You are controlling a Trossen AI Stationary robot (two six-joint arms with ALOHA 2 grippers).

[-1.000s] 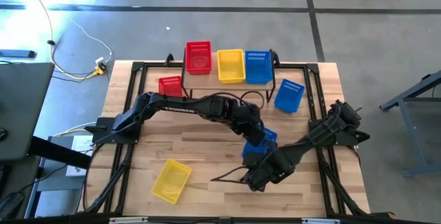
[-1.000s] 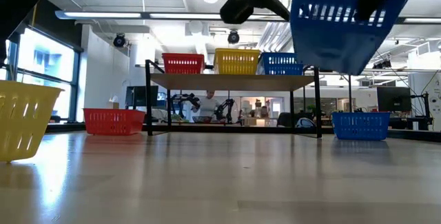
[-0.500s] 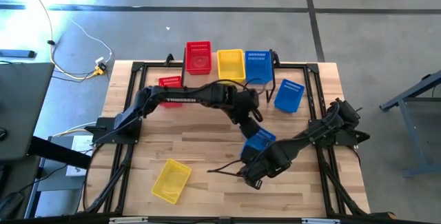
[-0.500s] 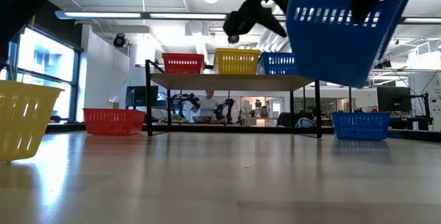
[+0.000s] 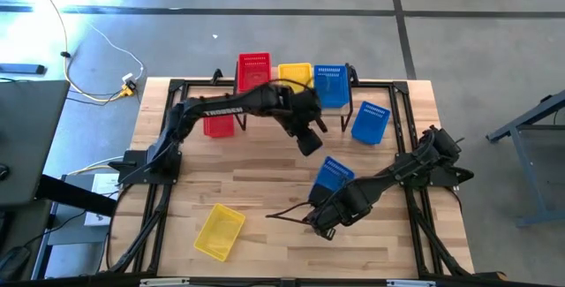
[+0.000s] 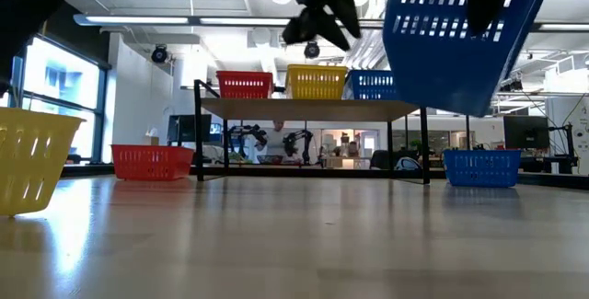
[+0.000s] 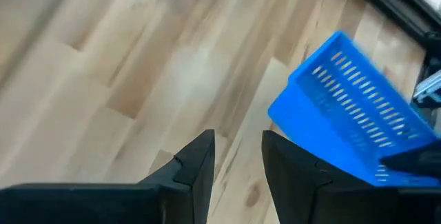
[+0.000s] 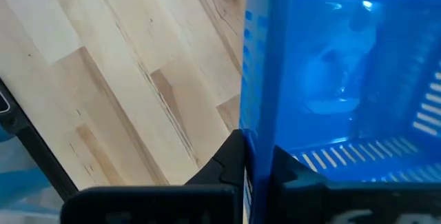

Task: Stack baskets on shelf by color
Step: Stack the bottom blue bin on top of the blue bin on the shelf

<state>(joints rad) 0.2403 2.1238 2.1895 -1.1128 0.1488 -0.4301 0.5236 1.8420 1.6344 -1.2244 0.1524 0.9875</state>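
My right gripper (image 5: 334, 200) is shut on a blue basket (image 5: 334, 174) and holds it in the air over the middle of the table; the low view shows this basket (image 6: 460, 41) high and tilted. My left gripper (image 5: 309, 142) hangs open between that basket and the shelf (image 6: 313, 109), its fingers (image 7: 196, 165) bare over the wood. On the shelf stand a red basket (image 5: 254, 72), a yellow one (image 5: 296, 77) and a blue one (image 5: 331, 84), each on its bottom. My right gripper pinches one wall of the blue basket at its rim (image 8: 258, 138), on the side toward the table's near edge. One finger is inside the basket and one outside. The fingers point steeply down. The basket is lifted clear of the table and tilted.
A red basket (image 5: 218, 121) sits on the table left of the shelf, partly under my left arm. Another blue basket (image 5: 371, 121) lies right of the shelf. A yellow basket (image 5: 219, 231) lies tilted near the front left. Bare wood lies between them.
My left gripper has drawn away from the blue basket toward the table's far edge and the shelf, rising a little and rolling its wrist. The blue basket has stayed lifted and tilted in my right gripper.
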